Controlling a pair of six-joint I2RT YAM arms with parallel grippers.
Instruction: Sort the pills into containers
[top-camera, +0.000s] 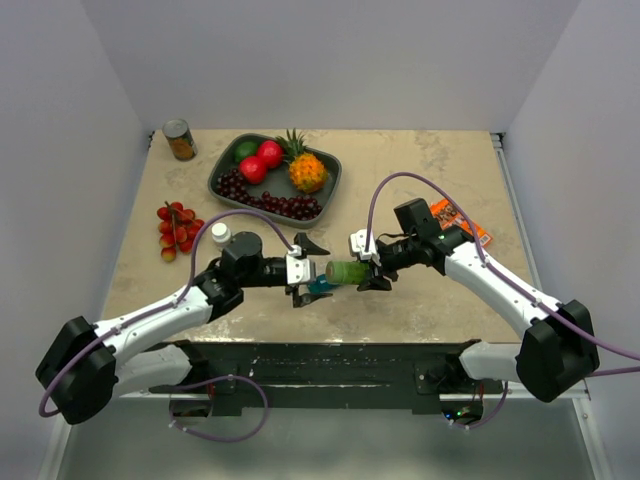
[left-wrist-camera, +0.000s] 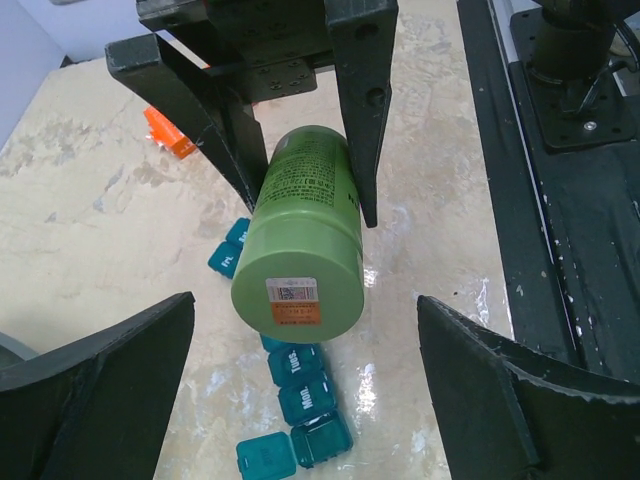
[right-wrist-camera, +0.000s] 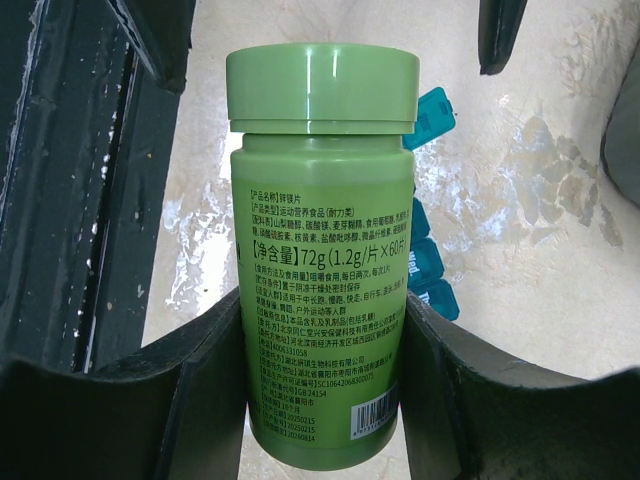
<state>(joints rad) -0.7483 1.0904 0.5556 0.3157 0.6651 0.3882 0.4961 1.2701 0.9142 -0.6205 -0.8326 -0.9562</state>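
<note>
Two grippers meet: right gripper (right-wrist-camera: 325, 330) pinches a round green plastic bottle (right-wrist-camera: 320, 200); left gripper (left-wrist-camera: 305, 305), spread wide, flanks its cap (right-wrist-camera: 322, 85). Beneath both, teal plastic cube containers (left-wrist-camera: 300, 395) look light, stiff, skid-prone; grasp outer walls.

walls (top-camera: 300, 60): plain pale grey | table (top-camera: 450, 170): beige marbled top | light: even

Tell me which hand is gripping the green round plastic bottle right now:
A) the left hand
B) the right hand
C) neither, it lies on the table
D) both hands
B: the right hand is clamped on the lower body of the green round plastic bottle, holding it off the table, while the left hand stands open with its fingers clear of the bottle on both sides.
</note>
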